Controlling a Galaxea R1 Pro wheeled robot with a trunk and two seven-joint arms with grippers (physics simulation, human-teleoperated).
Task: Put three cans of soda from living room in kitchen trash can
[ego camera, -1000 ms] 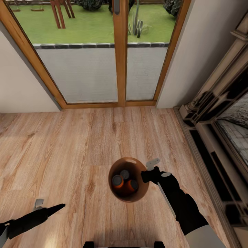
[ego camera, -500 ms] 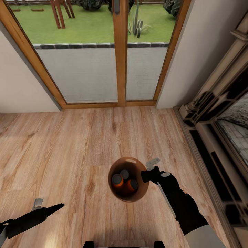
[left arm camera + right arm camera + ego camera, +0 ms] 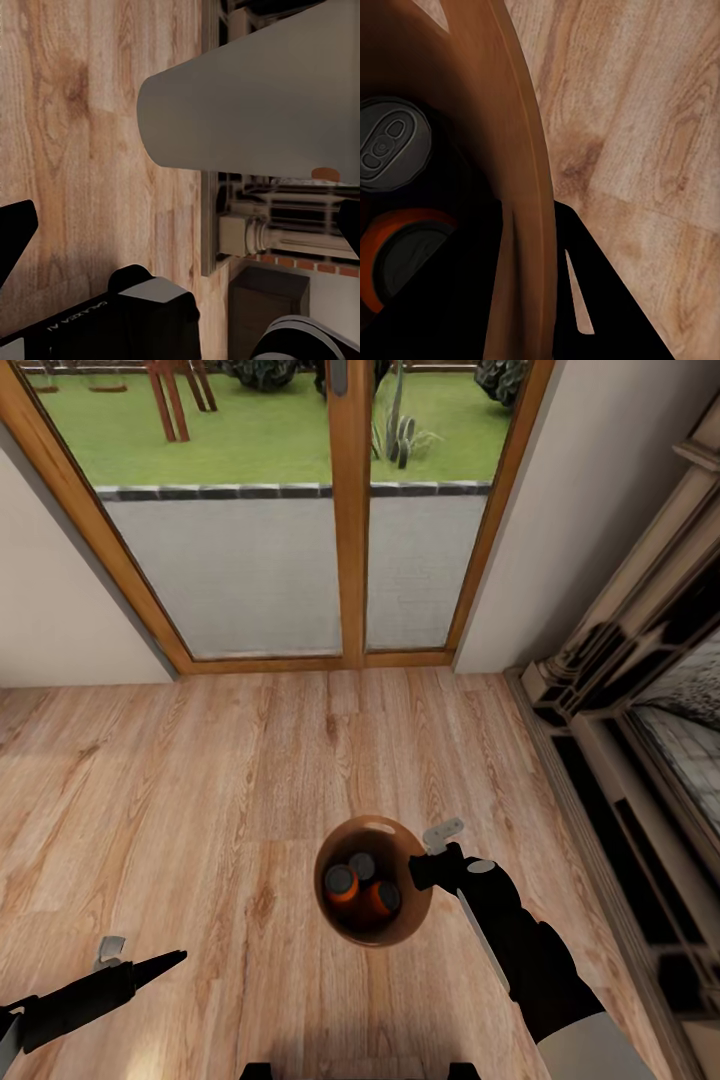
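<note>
Right gripper (image 3: 437, 857) clamping tash can (image 3: 400, 932), plank floor (image 3: 200, 780)

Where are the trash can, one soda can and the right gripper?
trash can (image 3: 400, 933): head view, coppery inner wall near the rim.
soda can (image 3: 341, 881): head view, grey metal top.
right gripper (image 3: 424, 860): head view, at the bin's rim, between its fingertips.

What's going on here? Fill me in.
The right gripper holds the trash can by its rim above the wood floor, in front of the glass doors. Three orange soda cans sit inside it. The left gripper hangs free, holding nothing.
</note>
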